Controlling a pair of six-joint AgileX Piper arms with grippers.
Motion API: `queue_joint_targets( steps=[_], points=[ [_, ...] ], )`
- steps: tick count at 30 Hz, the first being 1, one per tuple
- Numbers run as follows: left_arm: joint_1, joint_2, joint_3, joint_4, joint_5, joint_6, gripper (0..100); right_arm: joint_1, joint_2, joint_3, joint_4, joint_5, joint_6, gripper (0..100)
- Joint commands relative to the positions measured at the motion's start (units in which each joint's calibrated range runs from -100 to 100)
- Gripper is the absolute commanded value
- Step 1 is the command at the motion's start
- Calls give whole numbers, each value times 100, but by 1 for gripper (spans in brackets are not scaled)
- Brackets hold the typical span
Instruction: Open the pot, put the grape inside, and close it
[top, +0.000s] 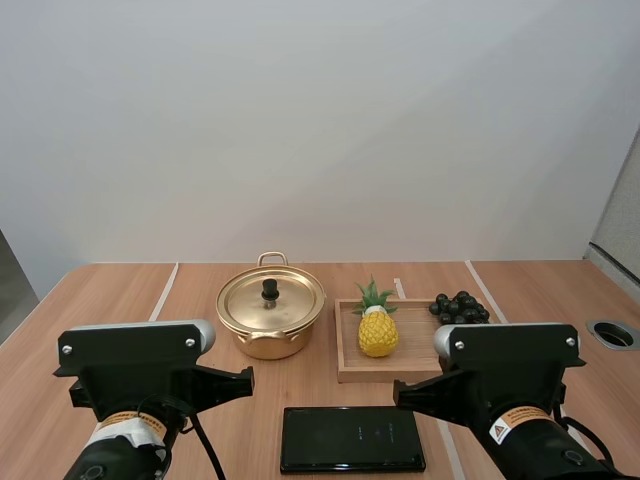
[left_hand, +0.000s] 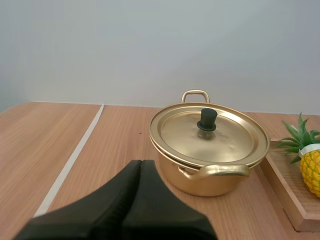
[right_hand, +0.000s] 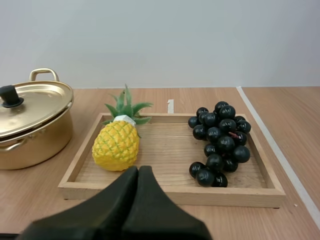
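My left gripper (left_hand: 141, 162) is pressed together on nothing, its fingers one dark wedge aimed at the gold pot (left_hand: 220, 186), which stands just beyond it with the lid (left_hand: 230, 137) on. My right gripper (right_hand: 138, 169) is likewise closed and empty, near the front rim of the wooden tray (right_hand: 170, 194), where the bunch of grapes (right_hand: 220, 142) lies beside a toy pineapple (right_hand: 116, 146). The lid looks thin, light and slick, so I judge its small black knob (left_hand: 206, 120) the only sound hold. The grapes look hard and tightly bunched; take the thick of the cluster gently, since a single berry may slip or tear away
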Motion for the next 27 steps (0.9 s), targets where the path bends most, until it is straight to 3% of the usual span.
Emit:
queue_joint_targets(
  steps=[1,27],
  points=[
    [-21,-27,8,-85,-62,-18,0,79,-40,21,14,-114,0,0],
    [-13,-27,8,-85,-80,-18,0,94,-40,21,-58,-114,0,0]
  ],
)
